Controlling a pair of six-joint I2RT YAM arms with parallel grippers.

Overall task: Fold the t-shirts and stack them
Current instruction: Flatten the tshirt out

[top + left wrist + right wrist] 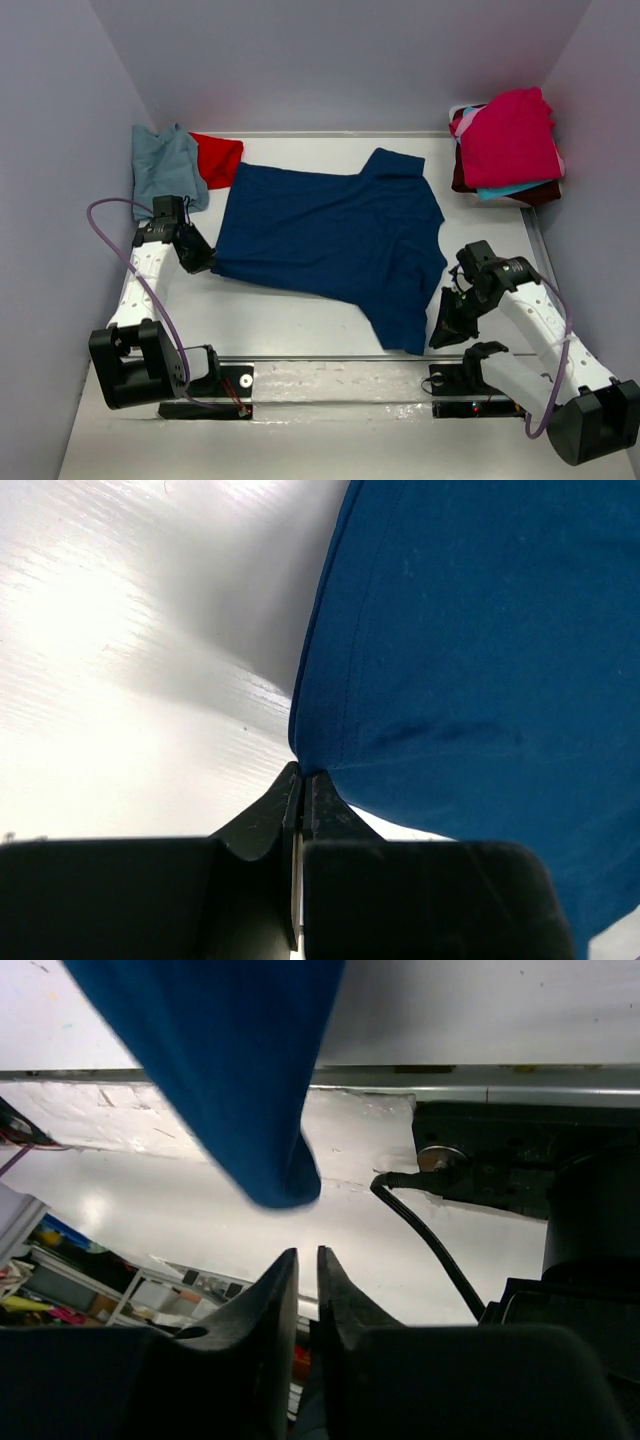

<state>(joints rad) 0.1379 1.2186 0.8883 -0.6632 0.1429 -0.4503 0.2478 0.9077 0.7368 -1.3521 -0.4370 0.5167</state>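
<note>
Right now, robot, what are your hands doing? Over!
Left gripper shut on navy t-shirt, at its corner. Right gripper slightly open, empty, beside the sleeve. Shirt spread out, unfolded. Stacked tees far right, clear of it.

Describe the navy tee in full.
The navy tee is soft plain cloth, no print showing. It lies spread flat on the table, slightly wrinkled, collar to the right, one sleeve toward the far wall, the other toward the near edge. The left tool pinches its hem corner; the right tool sits beside the near sleeve, not holding it.
</note>
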